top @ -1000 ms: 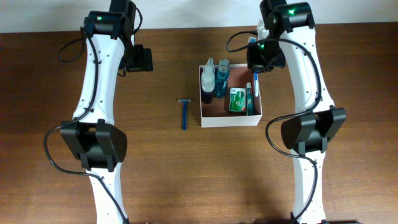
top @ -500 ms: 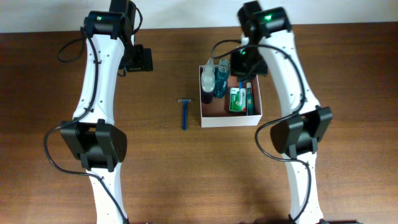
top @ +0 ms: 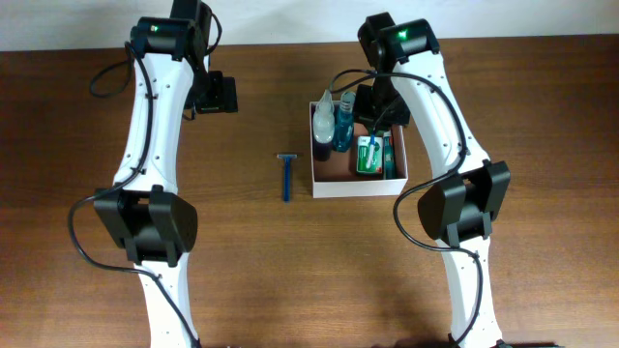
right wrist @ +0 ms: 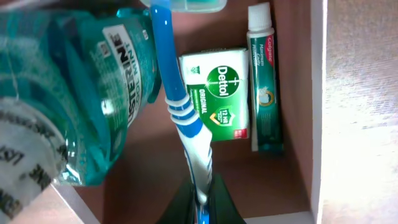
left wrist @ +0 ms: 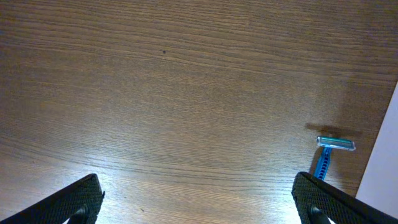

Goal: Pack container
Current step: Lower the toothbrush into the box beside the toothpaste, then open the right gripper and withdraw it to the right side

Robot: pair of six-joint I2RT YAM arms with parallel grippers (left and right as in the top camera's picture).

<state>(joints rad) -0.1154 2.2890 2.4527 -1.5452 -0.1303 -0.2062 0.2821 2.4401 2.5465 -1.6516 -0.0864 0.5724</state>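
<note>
The container (top: 359, 186), a white-walled square box with a pinkish-brown floor (right wrist: 261, 177), stands right of the table's centre. My right gripper (right wrist: 200, 200) hangs over it, shut on the handle end of a blue and white toothbrush (right wrist: 179, 102) that reaches out above the box. From overhead, the right gripper (top: 379, 104) is at the box's far side. My left gripper (left wrist: 196, 190) is open above bare wood, with nothing between its fingers. It sits far left at the back (top: 218, 94).
Inside the box lie a teal mouthwash bottle (right wrist: 81, 93), a green soap packet (right wrist: 217, 93) and a toothpaste tube (right wrist: 264, 81). A clear spray bottle (top: 322, 118) stands in its far left corner. A blue razor (top: 286, 177) lies on the table left of the box.
My right arm has swung left, carrying the toothbrush from beyond the box's right rear corner to above its inside. The left arm has not moved.
</note>
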